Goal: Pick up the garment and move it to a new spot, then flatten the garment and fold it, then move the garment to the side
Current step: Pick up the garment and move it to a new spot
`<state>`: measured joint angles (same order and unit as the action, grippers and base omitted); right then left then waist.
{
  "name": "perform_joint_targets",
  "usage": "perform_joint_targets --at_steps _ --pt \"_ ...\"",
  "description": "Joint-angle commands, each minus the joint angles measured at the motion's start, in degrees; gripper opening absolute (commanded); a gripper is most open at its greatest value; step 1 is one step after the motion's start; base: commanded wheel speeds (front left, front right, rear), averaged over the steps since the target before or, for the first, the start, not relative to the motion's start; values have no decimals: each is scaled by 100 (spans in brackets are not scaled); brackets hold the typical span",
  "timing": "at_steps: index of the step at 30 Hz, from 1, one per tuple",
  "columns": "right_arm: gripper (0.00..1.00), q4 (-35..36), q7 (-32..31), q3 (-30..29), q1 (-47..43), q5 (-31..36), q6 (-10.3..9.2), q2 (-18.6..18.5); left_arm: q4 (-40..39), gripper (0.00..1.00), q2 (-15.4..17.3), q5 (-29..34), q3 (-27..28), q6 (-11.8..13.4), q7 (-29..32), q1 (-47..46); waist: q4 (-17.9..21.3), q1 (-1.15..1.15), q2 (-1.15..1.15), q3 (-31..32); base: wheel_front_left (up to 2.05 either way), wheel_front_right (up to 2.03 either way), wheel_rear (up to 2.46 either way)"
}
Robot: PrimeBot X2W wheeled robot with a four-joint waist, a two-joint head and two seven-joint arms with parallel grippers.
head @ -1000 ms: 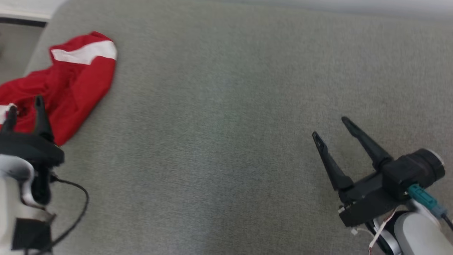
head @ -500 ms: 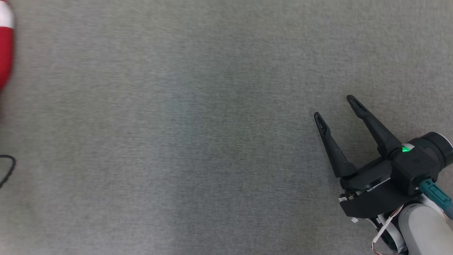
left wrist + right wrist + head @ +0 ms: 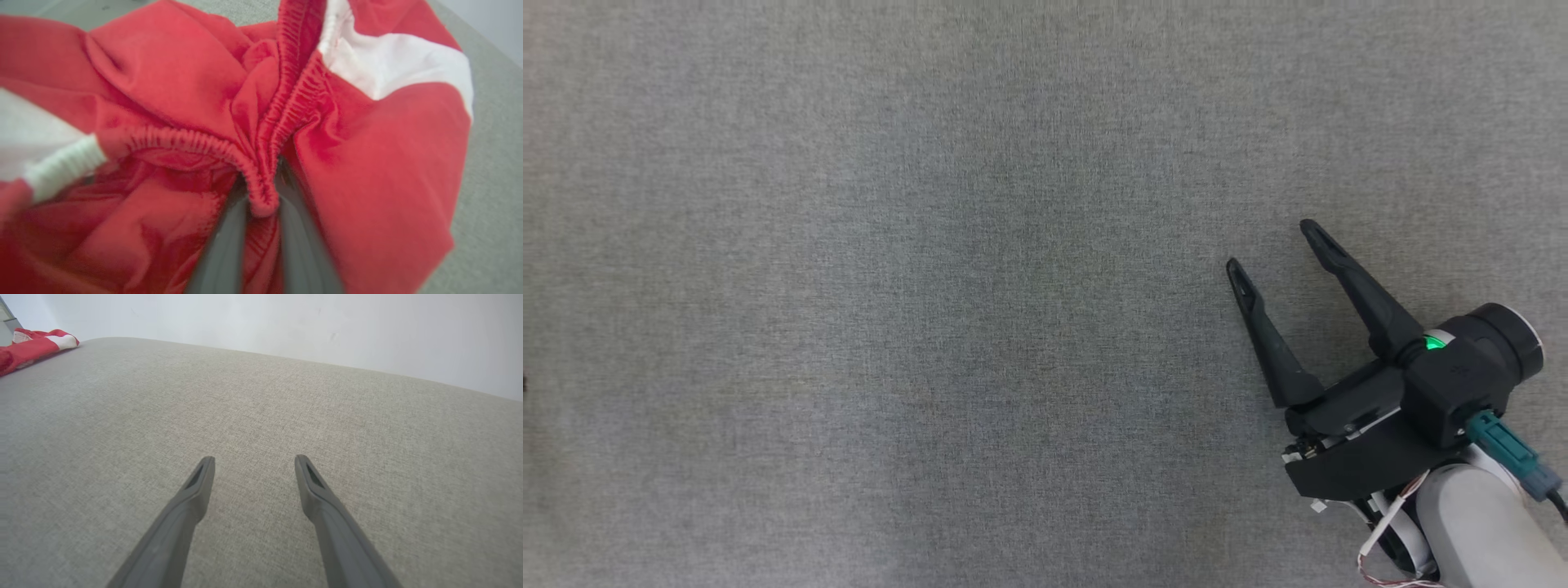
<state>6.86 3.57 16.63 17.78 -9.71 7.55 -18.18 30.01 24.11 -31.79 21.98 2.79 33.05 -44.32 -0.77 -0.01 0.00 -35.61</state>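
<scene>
The garment [image 3: 367,134] is red with white bands and a gathered elastic waistband, lying crumpled on the grey fabric surface. In the left wrist view my left gripper [image 3: 263,183] has its two grey fingers [image 3: 220,253] close together, with a fold of the red waistband pinched between them. From the right wrist view the garment [image 3: 32,347] lies far off at the surface's far left corner. My right gripper [image 3: 1268,245] hovers over bare surface at the lower right of the head view, open with nothing between its fingers, and it is open in its own wrist view too [image 3: 254,458].
The grey woven surface [image 3: 931,286] stretches wide around the right gripper. A pale wall [image 3: 286,322] rises behind its far edge, which curves down toward the right.
The head camera has swung to the right, so the garment and left gripper slid out of its left side. The left fingers, open over the garment before, now pinch the waistband. The right gripper stays open.
</scene>
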Motion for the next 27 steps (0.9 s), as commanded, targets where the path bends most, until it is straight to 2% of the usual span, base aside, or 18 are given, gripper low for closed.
perform_joint_targets --at_steps 1,11,22,27 --pt "100 -31 36 24 62 -21 -15 41 76 0 -201 -46 -100 -30 158 263 -8 1 0 162 0 0 0" --pt "100 -596 391 113 -114 -185 -15 315 -566 0 90 -33 97 -90 -130 566 74 1 0 1207 0 0 0" --pt "100 -1209 659 -29 -722 -354 -15 641 -1471 0 -54 -234 -114 -372 29 644 373 1 0 2800 0 0 0" --pt "100 -1291 700 -135 -963 -363 -15 699 -1994 0 -355 -164 -512 -295 298 700 614 1 0 3315 0 0 0"
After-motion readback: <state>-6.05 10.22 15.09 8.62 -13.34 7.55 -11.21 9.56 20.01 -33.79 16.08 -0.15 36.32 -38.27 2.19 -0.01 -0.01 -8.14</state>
